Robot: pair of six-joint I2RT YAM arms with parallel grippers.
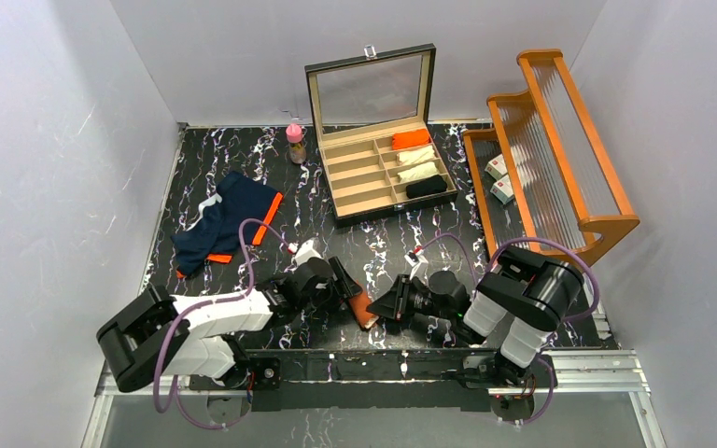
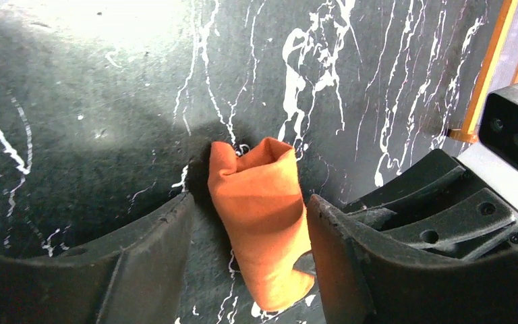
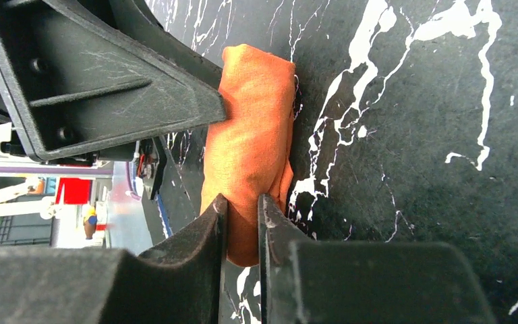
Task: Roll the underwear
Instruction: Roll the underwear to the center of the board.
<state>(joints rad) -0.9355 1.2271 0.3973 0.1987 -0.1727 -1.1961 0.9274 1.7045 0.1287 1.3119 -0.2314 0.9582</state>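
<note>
The rust-orange underwear (image 1: 363, 309) lies as a tight roll on the black marbled table, between my two grippers; no white waistband shows. In the left wrist view the roll (image 2: 260, 216) lies between the spread jaws of my open left gripper (image 2: 248, 236), whose right finger (image 2: 351, 256) touches it. My right gripper (image 3: 243, 217) is shut, pinching the near end of the roll (image 3: 249, 135). The navy blue underwear with orange trim (image 1: 224, 220) lies flat and loose at the left of the table. The left gripper (image 1: 347, 285) and right gripper (image 1: 383, 306) face each other.
An open compartment box (image 1: 373, 183) holding several rolled garments stands at the back centre. A pink-capped bottle (image 1: 295, 142) stands to its left. A wooden rack (image 1: 560, 140) with small boxes (image 1: 499, 178) fills the right side. White walls enclose the table.
</note>
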